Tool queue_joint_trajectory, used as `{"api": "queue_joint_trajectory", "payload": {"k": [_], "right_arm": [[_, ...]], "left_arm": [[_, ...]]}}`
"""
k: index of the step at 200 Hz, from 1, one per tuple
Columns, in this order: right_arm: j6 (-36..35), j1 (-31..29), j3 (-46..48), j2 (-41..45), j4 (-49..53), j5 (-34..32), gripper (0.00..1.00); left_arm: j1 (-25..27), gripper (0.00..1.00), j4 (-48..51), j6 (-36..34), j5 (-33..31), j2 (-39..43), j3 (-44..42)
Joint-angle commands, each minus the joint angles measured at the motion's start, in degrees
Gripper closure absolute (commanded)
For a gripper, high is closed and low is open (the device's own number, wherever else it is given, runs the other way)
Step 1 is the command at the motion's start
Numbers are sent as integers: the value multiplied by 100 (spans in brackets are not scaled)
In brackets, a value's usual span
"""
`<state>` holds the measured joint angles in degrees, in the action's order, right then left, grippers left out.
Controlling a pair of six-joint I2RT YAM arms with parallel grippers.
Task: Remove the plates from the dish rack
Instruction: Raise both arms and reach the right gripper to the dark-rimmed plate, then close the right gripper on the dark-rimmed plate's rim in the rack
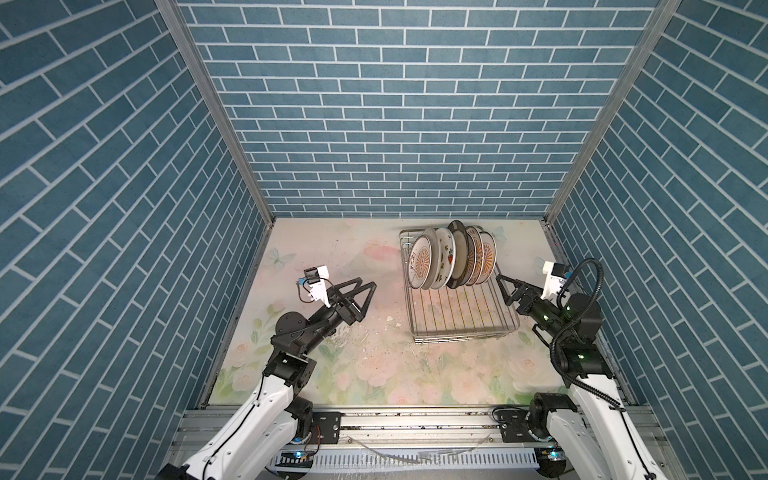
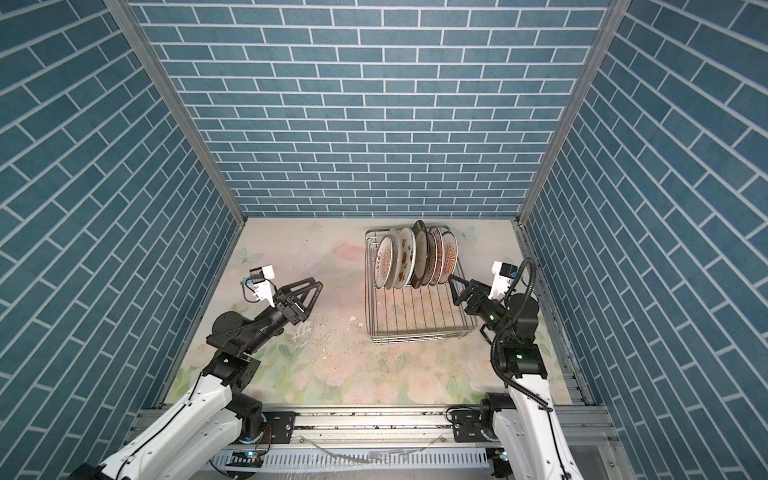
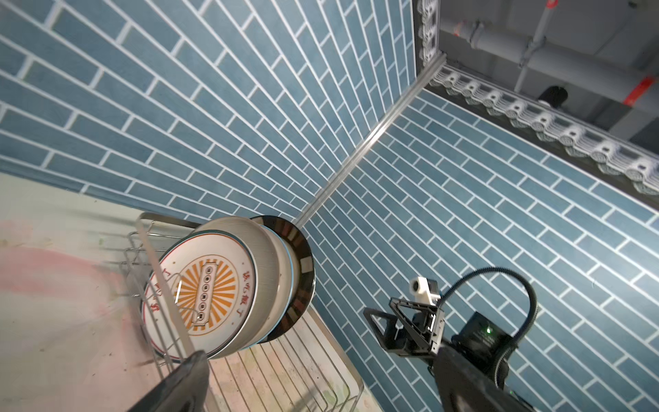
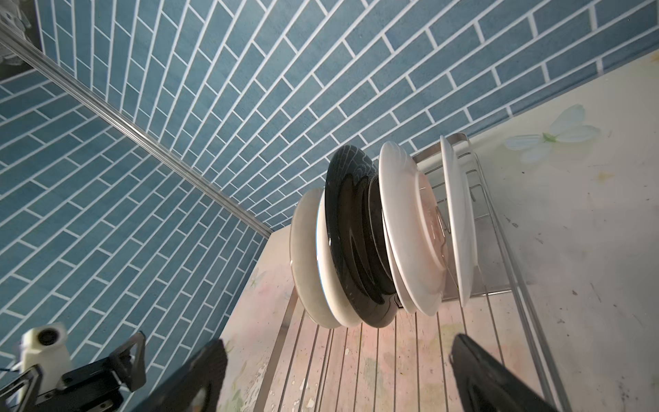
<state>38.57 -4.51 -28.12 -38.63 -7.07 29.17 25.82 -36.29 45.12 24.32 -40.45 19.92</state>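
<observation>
The plates [image 1: 424,262] stand on edge in the dish rack [image 1: 465,333], with left gripper [image 1: 368,301] and right gripper [image 1: 503,290] jaws apart, empty.

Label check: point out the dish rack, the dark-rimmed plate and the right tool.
dish rack [image 1: 465,309]: a top view, bare grid floor.
dark-rimmed plate [image 1: 459,257]: a top view, grey face.
right tool [image 4: 338,340]: right wrist view, midway between its fingertips.

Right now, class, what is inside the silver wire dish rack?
Round ceramic plates stand on edge in a row at the far end of the silver wire dish rack. Each hides most of the next one's face.
</observation>
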Motion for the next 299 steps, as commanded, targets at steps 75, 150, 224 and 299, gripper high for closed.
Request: {"api": "queue_joint_trajectory", "payload": {"k": [75,150,224,299], "right_arm": [[-1210,-1519,-1796,-1328,1208,-1740,3],[-1599,-2036,-2770,-2348,1681,-3354,7],[-1964,-2389,-3898,-3745,2031,-3950,43],[-2214,-2807,-5037,-5092,2540,-5309,61]], "left_arm": [[1587,0,1180,-1479,-1186,-1012,960],[1847,0,758,-1364,-1665,-1709,1057],[1847,0,510,-1355,-2034,-1857,974],[1847,0,389,-1321,-2145,-1934,847]]}}
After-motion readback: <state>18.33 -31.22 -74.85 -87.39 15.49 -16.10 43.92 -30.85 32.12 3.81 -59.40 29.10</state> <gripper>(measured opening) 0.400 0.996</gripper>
